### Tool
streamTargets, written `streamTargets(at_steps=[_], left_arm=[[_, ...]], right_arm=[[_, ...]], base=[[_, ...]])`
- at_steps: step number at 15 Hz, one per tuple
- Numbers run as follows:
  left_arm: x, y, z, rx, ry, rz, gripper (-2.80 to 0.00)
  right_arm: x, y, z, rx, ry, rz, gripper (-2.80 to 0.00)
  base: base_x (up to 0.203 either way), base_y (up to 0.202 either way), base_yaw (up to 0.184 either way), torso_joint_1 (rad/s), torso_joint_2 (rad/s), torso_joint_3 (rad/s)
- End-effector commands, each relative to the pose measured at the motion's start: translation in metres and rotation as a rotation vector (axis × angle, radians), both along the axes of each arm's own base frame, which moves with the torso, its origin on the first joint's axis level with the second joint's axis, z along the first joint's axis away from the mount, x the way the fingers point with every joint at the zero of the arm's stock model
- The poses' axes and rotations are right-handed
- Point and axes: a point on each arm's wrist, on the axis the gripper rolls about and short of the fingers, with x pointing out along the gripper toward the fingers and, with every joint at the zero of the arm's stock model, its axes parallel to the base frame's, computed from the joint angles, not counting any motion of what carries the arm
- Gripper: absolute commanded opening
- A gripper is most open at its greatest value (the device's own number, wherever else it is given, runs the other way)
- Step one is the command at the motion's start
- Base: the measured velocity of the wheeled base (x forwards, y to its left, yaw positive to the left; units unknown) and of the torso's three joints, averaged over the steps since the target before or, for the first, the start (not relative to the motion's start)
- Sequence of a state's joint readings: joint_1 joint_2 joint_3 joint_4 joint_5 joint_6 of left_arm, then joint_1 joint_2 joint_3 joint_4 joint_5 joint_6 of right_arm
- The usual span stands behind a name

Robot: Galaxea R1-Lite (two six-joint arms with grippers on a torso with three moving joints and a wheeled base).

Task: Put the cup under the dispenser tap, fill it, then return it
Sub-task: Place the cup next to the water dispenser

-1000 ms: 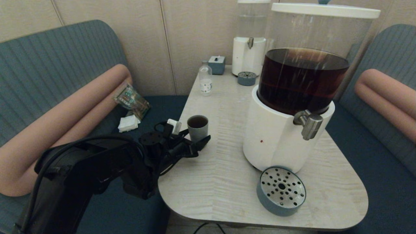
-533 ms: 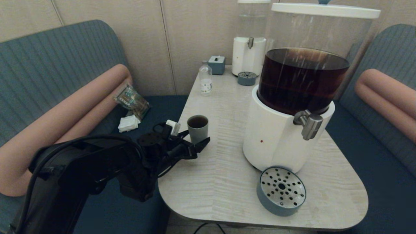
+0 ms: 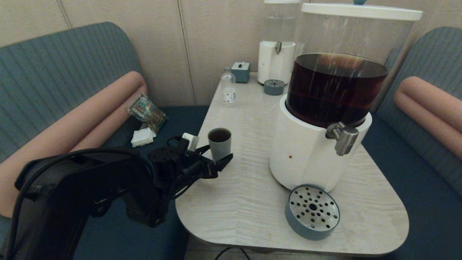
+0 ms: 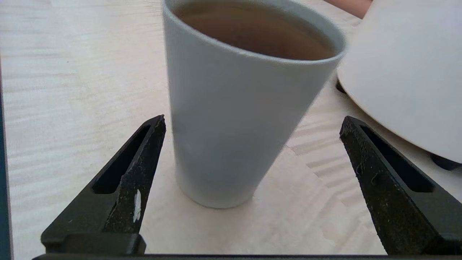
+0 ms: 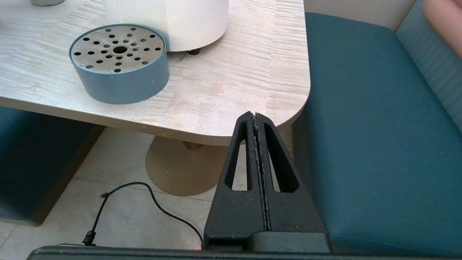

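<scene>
Left wrist view: full cup (image 4: 231,108) down, left gripper (image 4: 252,122) fingers wide apart.
Ease straight back, level; right gripper (image 5: 257,119) parked, fingers together.

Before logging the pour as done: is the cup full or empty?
Full: in the left wrist view brown liquid stands close to the rim of the cup, which sits upright on the table.

The left arm (image 3: 90,187) reaches in from about eight o'clock of the head view, its wrist held level. The left gripper (image 3: 218,159) points toward two o'clock, fingers (image 4: 140,169) spread wide with nothing clamped. The right gripper (image 5: 257,116) hangs low, fingers pressed together.
</scene>
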State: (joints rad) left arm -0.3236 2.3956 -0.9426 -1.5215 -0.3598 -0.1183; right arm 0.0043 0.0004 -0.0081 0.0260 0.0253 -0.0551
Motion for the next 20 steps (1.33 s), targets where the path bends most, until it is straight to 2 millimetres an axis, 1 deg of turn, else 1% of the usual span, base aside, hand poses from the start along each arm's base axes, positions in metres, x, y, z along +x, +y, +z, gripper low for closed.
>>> streamTargets(at_steps=[1, 4, 8, 14, 18, 20], left_arm=[[-0.004, 0.001, 0.007, -0.005, -0.012, -0.002, 0.0], [-0.011, 0.004, 0.011, -0.002, -0.002, -0.002, 0.0], [-0.022, 0.007, 0.02, 0.001, 0.003, -0.003, 0.0], [-0.04, 0.013, 0.026, 0.014, 0.027, -0.007, 0.0], [-0.059, 0.02, 0.033, 0.023, 0.049, -0.006, 0.0], [-0.072, 0.025, 0.042, 0.025, 0.049, -0.002, 0.0]], right_arm=[[0.0, 0.0, 0.0, -0.002, 0.0, 0.001, -2.8], [0.0, 0.0, 0.0, -0.001, 0.0, 0.001, -2.8], [0.0, 0.0, 0.0, -0.001, -0.001, 0.001, -2.8], [0.0, 0.0, 0.0, -0.002, 0.0, 0.001, -2.8], [0.0, 0.0, 0.0, -0.002, 0.0, 0.001, -2.8], [0.0, 0.0, 0.0, -0.002, -0.001, 0.001, -2.8]], base=[[0.0, 0.0, 0.0, 0.0, 0.0, 0.0], [0.0, 0.0, 0.0, 0.0, 0.0, 0.0], [0.0, 0.0, 0.0, 0.0, 0.0, 0.0], [0.0, 0.0, 0.0, 0.0, 0.0, 0.0], [0.0, 0.0, 0.0, 0.0, 0.0, 0.0], [0.0, 0.0, 0.0, 0.0, 0.0, 0.0]])
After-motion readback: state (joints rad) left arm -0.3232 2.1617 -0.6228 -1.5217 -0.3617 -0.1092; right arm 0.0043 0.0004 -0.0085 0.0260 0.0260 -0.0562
